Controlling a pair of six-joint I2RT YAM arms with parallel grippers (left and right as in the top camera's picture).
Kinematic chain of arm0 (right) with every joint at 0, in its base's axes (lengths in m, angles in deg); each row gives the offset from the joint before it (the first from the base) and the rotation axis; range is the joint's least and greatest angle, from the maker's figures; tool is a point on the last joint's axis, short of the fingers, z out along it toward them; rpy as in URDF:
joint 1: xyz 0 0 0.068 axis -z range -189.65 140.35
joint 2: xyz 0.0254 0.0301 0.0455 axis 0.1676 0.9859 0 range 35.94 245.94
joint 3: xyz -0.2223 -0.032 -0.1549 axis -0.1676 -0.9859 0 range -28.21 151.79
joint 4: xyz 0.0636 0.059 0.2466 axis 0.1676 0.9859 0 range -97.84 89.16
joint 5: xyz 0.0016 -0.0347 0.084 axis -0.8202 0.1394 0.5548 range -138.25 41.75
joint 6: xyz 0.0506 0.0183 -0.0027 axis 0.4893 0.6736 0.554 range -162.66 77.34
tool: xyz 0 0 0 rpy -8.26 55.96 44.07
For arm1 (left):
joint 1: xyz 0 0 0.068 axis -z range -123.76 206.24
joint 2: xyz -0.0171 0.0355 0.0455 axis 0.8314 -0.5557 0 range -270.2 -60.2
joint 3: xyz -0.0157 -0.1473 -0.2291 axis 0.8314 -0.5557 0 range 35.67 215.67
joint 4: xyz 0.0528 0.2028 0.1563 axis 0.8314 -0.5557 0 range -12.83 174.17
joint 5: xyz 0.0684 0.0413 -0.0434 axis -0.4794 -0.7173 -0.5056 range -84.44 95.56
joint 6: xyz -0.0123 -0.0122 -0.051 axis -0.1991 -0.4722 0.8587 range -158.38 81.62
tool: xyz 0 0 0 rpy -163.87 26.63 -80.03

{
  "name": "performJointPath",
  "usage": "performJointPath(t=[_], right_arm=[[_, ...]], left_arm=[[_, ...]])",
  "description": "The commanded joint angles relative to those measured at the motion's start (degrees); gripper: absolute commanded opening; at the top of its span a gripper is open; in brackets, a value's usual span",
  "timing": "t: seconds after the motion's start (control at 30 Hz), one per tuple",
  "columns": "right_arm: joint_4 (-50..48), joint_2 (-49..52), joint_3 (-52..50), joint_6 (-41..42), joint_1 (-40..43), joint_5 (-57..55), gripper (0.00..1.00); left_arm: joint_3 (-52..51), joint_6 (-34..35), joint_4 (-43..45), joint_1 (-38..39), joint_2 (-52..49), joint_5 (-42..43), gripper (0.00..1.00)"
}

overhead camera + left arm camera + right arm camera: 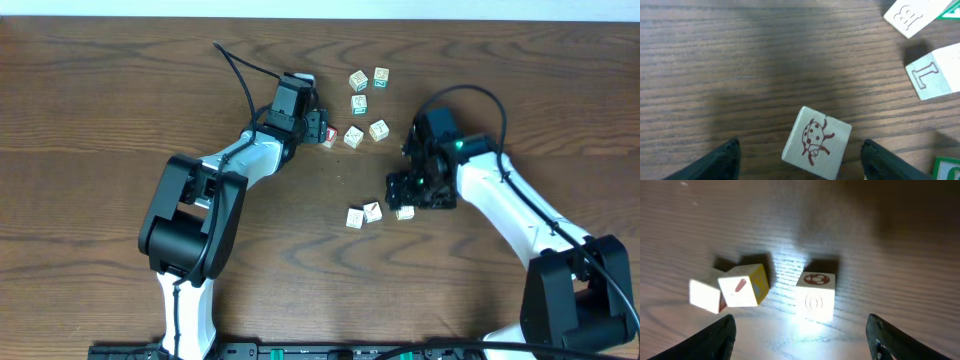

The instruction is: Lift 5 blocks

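Several pale wooden blocks lie on the brown table. My left gripper (324, 129) (800, 150) is open, and a block with a red ladybug drawing (817, 142) (331, 141) rests on the wood between its fingers, touching neither. My right gripper (402, 200) (800, 330) is also open and empty. Just ahead of its jaws sits a block with an O and a red-and-white ring (816, 296) (405, 212). To its left, two blocks touch: one with a red stroke (742, 290) (372, 211) and a plain one (705, 296) (355, 217).
More blocks lie beyond the left gripper: a B block (912, 15), an L block (937, 72) and a green-edged one (947, 167). Overhead, a cluster (359, 104) sits at the upper middle. A black cable (235, 65) runs along the left arm.
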Motion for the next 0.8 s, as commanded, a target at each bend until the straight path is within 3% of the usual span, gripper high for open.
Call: performJointPath(t=[0.0,0.33,0.5,0.57,0.7,0.77], right_arm=[[2.4,0.2,3.8,-1.5,-0.9,-2.6,0.79],[4.9,0.2,6.8,-1.5,-0.9,-3.8,0.73],[4.2,0.2,6.8,-1.5,-0.8,-7.4,0.74],[3.0,0.2,6.8,-1.6,-0.8,-9.2,0.75],[-2.5,0.4,6.8,-6.0,-0.7,-10.3,0.9],[-6.0,1.0,6.7,-6.0,0.0,-9.8,0.92]], left_arm=[[2.1,-2.8,0.7,-0.3,-0.6,0.2,0.71],[2.0,-3.2,-0.8,-1.4,-0.6,0.3,0.28],[2.0,-3.2,-7.2,-1.4,1.8,0.3,0.14],[2.0,-3.1,-11.2,-1.4,4.3,0.3,0.1],[1.9,-2.0,-20.6,-1.1,11.6,0.2,0.07],[1.2,0.3,-23.9,-1.2,15.6,0.2,0.07]])
